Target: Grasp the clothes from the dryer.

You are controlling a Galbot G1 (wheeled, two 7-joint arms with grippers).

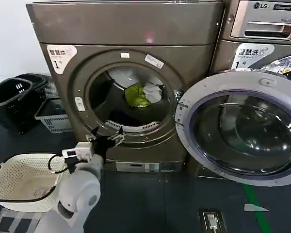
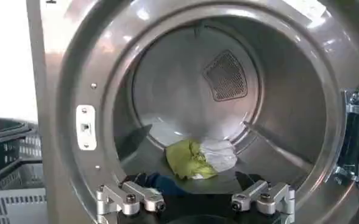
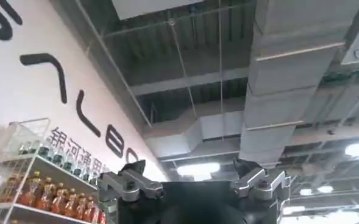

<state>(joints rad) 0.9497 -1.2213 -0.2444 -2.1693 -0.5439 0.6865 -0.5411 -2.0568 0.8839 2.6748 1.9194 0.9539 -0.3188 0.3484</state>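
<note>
Now left tool (image 1: 105, 137) gapes at dryer (image 1: 136, 58) porthole, clothes (image 1: 141, 94) inside

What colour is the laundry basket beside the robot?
Cream-white basket, clearest in the head view.

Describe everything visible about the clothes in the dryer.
The clothes are a small crumpled heap of soft fabric: a lime-green piece in front, a white one beside it, and a dark blue bit nearer the opening. They lie on the drum floor of the dryer. The left gripper, open, is at the doorway, not touching them.
</note>
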